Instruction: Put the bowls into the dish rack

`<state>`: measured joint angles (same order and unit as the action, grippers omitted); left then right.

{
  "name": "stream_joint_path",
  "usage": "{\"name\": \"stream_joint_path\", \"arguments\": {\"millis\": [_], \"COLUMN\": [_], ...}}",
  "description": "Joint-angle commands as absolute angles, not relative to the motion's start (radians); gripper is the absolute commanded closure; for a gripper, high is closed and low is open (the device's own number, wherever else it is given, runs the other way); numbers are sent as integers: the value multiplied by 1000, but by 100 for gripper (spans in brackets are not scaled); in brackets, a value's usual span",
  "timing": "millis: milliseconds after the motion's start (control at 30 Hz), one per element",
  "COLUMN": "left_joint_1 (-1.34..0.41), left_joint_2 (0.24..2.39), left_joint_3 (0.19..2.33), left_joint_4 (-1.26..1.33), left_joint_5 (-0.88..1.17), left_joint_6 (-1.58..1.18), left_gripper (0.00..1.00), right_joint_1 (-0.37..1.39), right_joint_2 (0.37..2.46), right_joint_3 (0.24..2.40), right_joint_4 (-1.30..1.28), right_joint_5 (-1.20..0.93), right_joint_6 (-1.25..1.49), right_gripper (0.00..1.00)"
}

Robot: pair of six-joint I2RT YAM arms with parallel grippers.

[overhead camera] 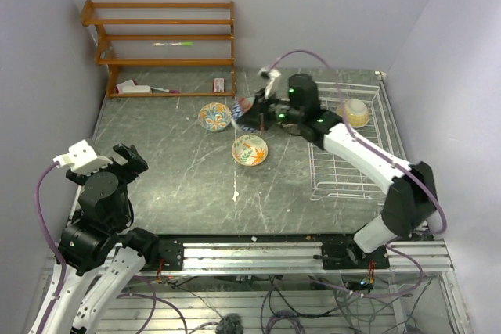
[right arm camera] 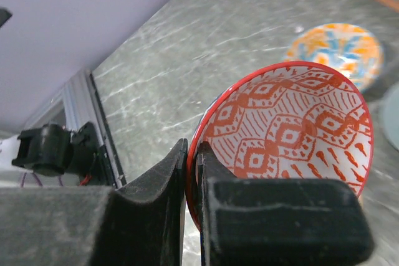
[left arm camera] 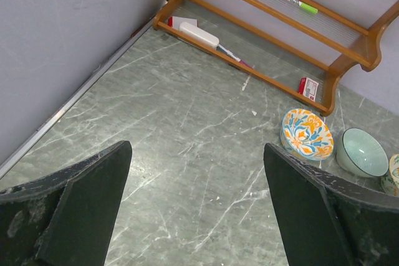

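"What's the right gripper [right arm camera: 192, 154] doing?"
"It's pinching the rim of the red bowl [right arm camera: 293, 135], one finger inside and one outside. A painted bowl [right arm camera: 333, 48] sits just past it."
"And the dish rack [overhead camera: 352, 177]?"
"Back behind its wrist, beside the forearm, with an upturned bowl [overhead camera: 356, 112] inside."
"The left gripper [left arm camera: 196, 154]?"
"Spread wide. A teal bowl [left arm camera: 361, 152] lies ahead, off to its right."

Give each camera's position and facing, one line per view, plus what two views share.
Top external: above and behind the arms, looking down on the table; both show.
Left wrist: faces the wooden shelf; open left end effector shows.
Right wrist: looks along the right end effector clamping the red bowl.
Shared: both wrist views show the orange bowl.
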<state>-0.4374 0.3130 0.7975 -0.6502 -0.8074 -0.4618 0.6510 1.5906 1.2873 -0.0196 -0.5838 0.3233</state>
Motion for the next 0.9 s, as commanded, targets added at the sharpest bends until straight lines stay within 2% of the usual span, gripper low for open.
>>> {"name": "stream_joint_path", "arguments": {"millis": [0, 233, 467, 667, 867], "left_joint_1": [-428, -428, -428, -428, -428], "left_joint_2": [305, 306, 306, 320, 323], "left_joint_3": [808, 808, 806, 805, 807], "left_joint_4": [-633, -631, -626, -618, -620], "left_joint_5": [-813, -810, -807, -799, -805], "left_joint_6": [-471, -467, -466, -460, -460], "left_gripper": [2, 2, 2, 2, 2], "right_joint_1": [528, 201, -6, -131, -201], "right_joint_2": [1437, 1289, 1225, 1281, 1357], "right_joint_3": [1231, 1103, 965, 782, 676], "right_joint_4": [-1, 13, 44, 345, 562], "right_joint_5": [-574, -655, -731, -906, -971], "right_joint_6": [377, 477, 562, 805, 969], "right_gripper": [98, 98, 96, 96, 95]}}
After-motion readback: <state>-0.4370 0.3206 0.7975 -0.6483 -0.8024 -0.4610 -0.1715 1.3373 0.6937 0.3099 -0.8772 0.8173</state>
